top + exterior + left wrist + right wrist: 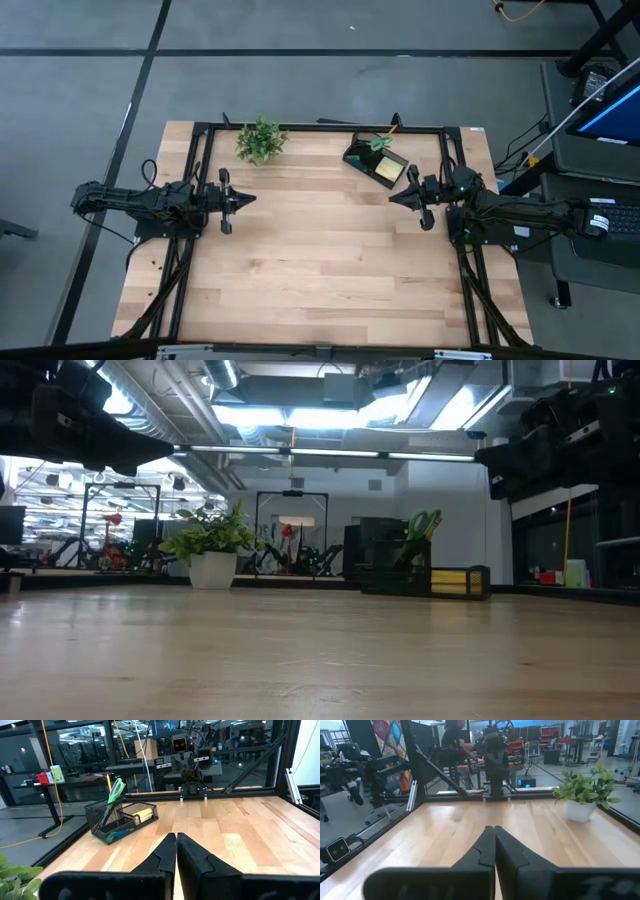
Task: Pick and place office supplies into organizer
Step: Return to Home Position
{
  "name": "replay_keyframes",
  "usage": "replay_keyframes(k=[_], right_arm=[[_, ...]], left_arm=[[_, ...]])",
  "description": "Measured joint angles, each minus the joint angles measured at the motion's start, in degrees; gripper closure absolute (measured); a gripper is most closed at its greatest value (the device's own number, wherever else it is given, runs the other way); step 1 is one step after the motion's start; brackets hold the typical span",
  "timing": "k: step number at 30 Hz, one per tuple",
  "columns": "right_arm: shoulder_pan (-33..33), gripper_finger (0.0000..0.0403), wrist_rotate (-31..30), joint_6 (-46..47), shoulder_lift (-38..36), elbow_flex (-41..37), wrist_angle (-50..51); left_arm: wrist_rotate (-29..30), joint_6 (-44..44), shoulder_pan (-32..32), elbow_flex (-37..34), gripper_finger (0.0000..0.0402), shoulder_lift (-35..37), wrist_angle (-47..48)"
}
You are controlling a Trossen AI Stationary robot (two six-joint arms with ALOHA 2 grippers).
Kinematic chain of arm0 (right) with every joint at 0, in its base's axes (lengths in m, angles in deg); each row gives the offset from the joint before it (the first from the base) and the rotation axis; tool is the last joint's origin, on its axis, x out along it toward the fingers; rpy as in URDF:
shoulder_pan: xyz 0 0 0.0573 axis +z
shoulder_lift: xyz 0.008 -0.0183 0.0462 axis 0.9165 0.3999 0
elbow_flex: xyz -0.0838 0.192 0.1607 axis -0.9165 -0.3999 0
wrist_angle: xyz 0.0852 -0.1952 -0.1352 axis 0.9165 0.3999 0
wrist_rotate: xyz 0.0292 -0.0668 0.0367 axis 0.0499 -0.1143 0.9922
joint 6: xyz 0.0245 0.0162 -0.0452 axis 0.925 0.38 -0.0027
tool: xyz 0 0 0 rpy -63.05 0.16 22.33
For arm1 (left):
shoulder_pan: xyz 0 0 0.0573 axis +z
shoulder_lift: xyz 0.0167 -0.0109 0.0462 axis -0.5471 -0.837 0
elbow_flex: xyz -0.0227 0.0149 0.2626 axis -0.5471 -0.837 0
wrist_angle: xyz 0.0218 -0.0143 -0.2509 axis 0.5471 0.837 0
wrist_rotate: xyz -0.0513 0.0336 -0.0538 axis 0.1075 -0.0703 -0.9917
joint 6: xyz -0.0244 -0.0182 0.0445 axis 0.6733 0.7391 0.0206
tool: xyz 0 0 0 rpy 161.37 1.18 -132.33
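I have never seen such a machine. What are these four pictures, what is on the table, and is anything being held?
It is a robot with two dark arms at a wooden table. One picture looks down from above: the left gripper and the right gripper face each other across the middle. One looks level across the table top. The other two come from cameras on the wrists, so each shows its own arm's fingers. Both pairs are shut and hold nothing. At the far edge stand a potted plant and a black organizer, which holds green scissors and a yellow pad. No supplies lie loose on the table.
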Motion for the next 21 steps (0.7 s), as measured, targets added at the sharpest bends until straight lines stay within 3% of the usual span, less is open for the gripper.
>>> replay_keyframes(k=[10, 14, 21], right_arm=[[0.4, 0.0385, 0.0, -0.3, 0.0, 0.0, 0.0], [2.8, 0.0383, -0.1, -5.4, -0.6, 0.0, 1.4], [13.2, 0.0392, -5.2, -8.6, -12.0, 0.1, 12.7]], left_arm=[[0.0, 0.0, 0.0, 0.0, 0.0391, 0.0, 0.0], [0.0, 0.0, 0.0, 0.0, 0.0389, 0.0, 0.0], [0.0, 0.0, 0.0, 0.0, 0.0391, 0.0, 0.0]])
